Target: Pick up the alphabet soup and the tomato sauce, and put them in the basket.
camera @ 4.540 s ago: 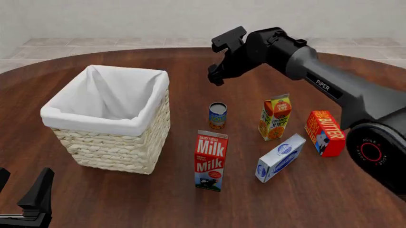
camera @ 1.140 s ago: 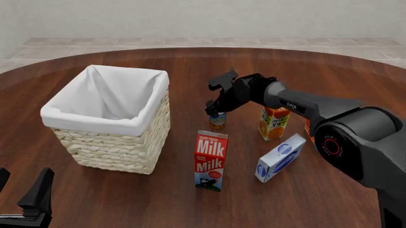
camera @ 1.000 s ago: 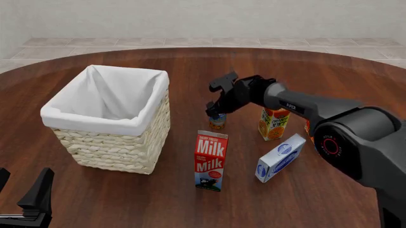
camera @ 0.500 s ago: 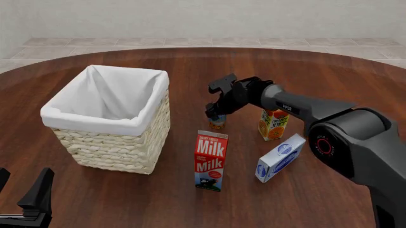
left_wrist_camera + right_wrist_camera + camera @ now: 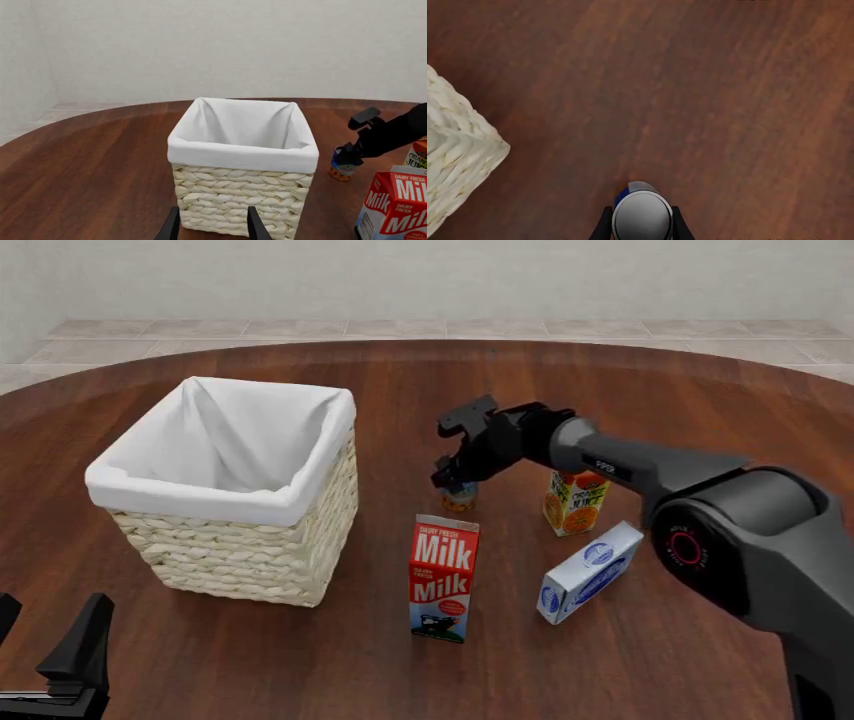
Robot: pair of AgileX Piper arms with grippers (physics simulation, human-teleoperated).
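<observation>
The alphabet soup (image 5: 458, 499), a can with a blue upper and orange lower label, stands on the table to the right of the basket (image 5: 240, 550). My right gripper (image 5: 454, 480) is down over it. In the right wrist view its fingers (image 5: 604, 226) press both sides of the can's silver top (image 5: 642, 214). The can (image 5: 341, 169) and right gripper (image 5: 351, 150) also show in the left wrist view, beside the basket (image 5: 240, 195). My left gripper (image 5: 54, 670) is open and empty near the table's front left, its fingers (image 5: 172, 227) facing the basket. The tomato sauce is out of view.
A red milk carton (image 5: 443, 578) stands in front of the can. An orange juice carton (image 5: 577, 498) stands right of it, and a blue-and-white box (image 5: 587, 572) lies at the front right. The basket's corner (image 5: 454, 165) shows in the right wrist view.
My right arm came down from above the table onto the alphabet soup can. Over the last second it has barely moved. The left arm has not moved.
</observation>
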